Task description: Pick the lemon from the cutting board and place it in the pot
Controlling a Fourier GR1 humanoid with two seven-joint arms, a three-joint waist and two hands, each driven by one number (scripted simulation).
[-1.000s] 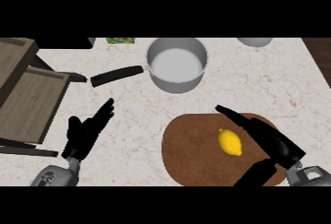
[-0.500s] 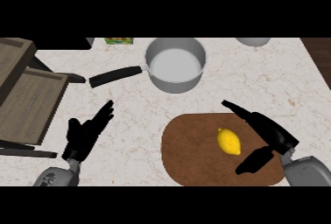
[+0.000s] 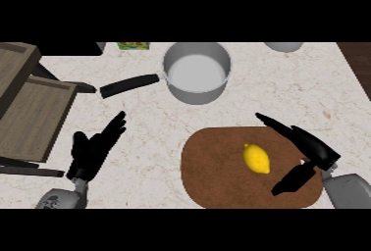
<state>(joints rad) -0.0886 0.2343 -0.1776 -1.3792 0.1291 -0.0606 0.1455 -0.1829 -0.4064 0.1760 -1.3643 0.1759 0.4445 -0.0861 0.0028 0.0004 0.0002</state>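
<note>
A yellow lemon (image 3: 256, 158) lies on the round brown cutting board (image 3: 217, 171) at the lower right of the counter. My right hand (image 3: 308, 147) is open just right of the lemon, fingers stretched toward the far left and thumb pointing down toward the near edge; it does not touch the fruit. The grey pot (image 3: 196, 71) with a black handle (image 3: 128, 85) stands farther back, empty inside. My left hand (image 3: 94, 149) rests open at the lower left, fingers up.
A wooden tiered shelf stands along the left edge. A green and yellow item (image 3: 132, 45) and a grey bowl (image 3: 282, 46) sit at the back edge of the pale speckled counter (image 3: 304, 93).
My right hand has shifted slightly right. The lemon, pot and left hand have stayed in place.
</note>
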